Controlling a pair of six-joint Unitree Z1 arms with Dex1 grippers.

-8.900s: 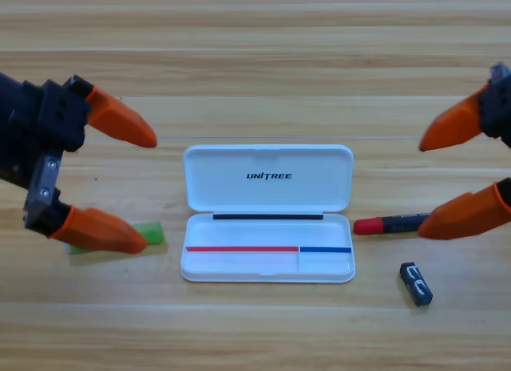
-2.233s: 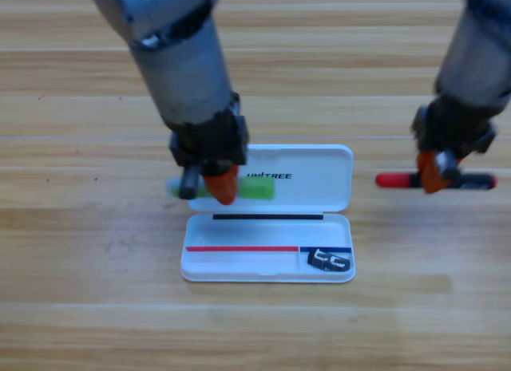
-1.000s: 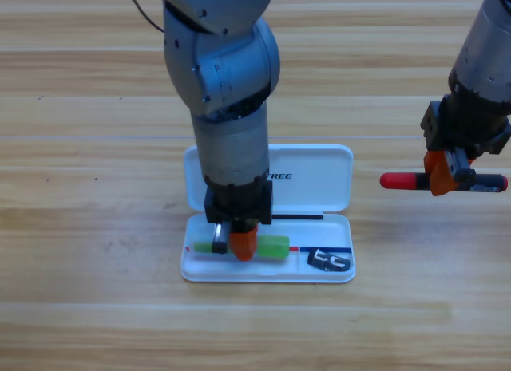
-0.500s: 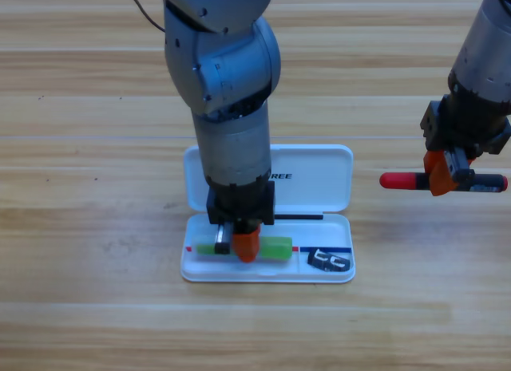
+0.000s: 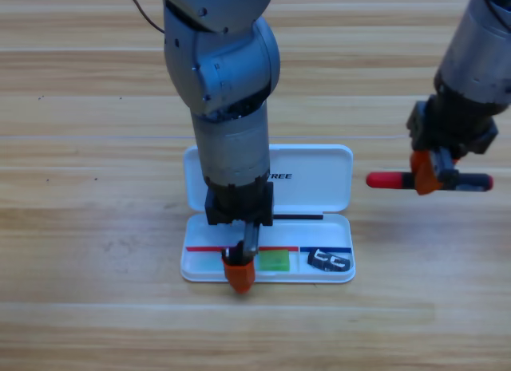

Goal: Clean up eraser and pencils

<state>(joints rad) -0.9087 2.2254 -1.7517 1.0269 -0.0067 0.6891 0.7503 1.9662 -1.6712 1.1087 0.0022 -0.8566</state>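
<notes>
Small navy-black eraser block with white marks (image 5: 329, 262): lying in the right end of the open white plastic case (image 5: 268, 197). Bright green pen (image 5: 274, 261): in the case tray, partly hidden beneath the left gripper (image 5: 239, 275); its jaws are open. Red-and-black pencil (image 5: 428, 180): clamped crosswise in the right gripper (image 5: 426, 173), right of the lid above the wooden table (image 5: 96, 227).

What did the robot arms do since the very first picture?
The eraser went from the table into the white case. The left gripper carried the green pen into the case and now looks open over it. The right gripper picked up the red pencil, holding it beside the case. The case stayed put.
</notes>
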